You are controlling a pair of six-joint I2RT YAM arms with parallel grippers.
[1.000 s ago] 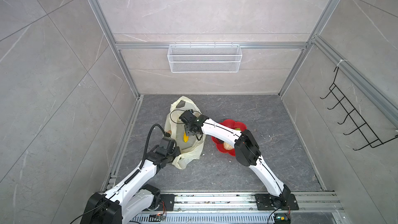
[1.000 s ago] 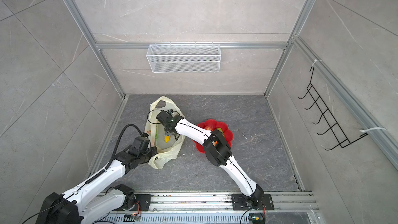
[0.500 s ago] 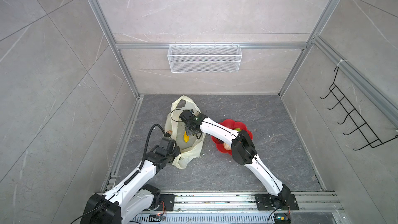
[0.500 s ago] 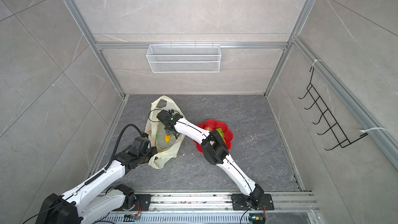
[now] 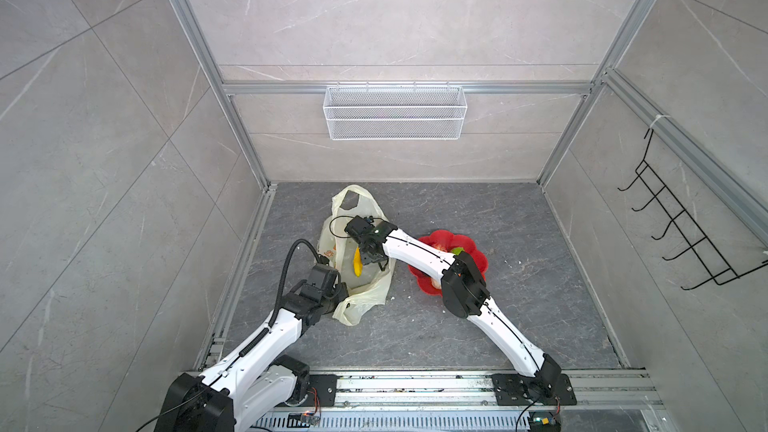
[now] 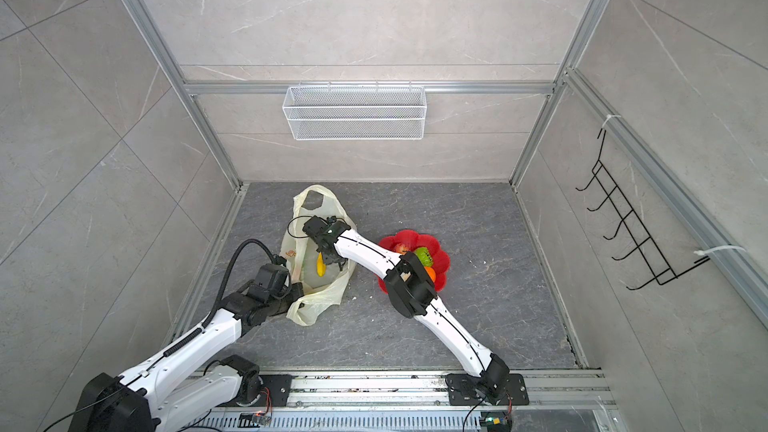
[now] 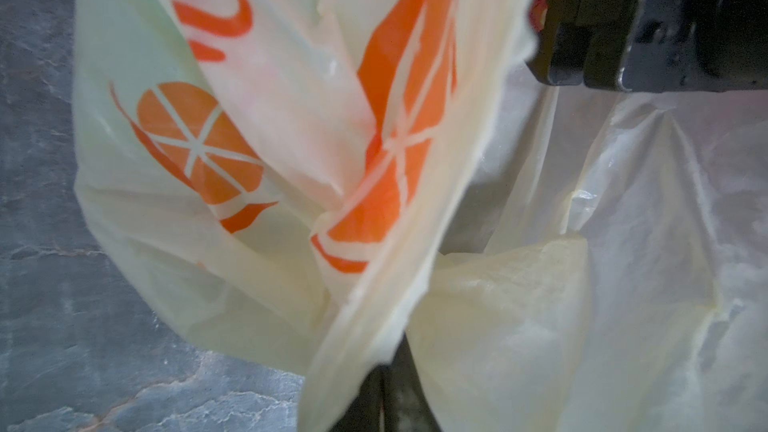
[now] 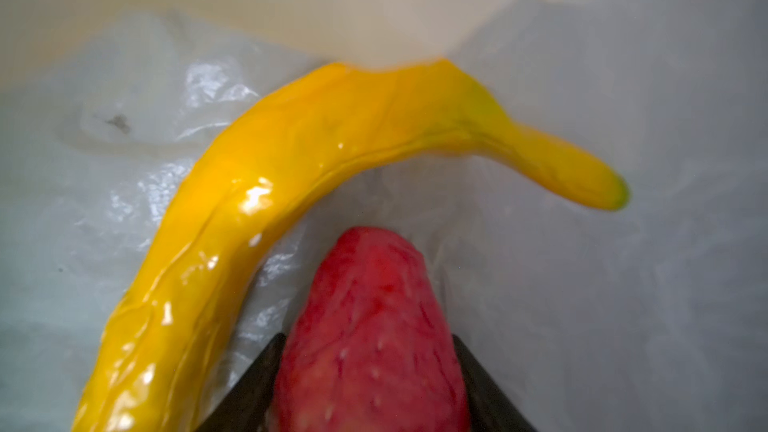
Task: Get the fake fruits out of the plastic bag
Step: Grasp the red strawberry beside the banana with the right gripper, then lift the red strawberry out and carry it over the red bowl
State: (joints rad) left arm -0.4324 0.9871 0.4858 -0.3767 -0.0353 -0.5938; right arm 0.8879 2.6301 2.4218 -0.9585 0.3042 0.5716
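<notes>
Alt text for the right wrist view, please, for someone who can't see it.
A red, seeded strawberry-like fruit sits between the dark fingers of the right gripper, which touch both its sides. A glossy yellow banana curves beside it, unheld, both on the crinkled translucent plastic bag.

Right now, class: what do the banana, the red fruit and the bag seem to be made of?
The banana: likely glossy moulded plastic, sharp highlights. The red fruit: probably matte plastic or foam, pale seed dimples. The bag: thin translucent plastic film, crinkled, orange print.
</notes>
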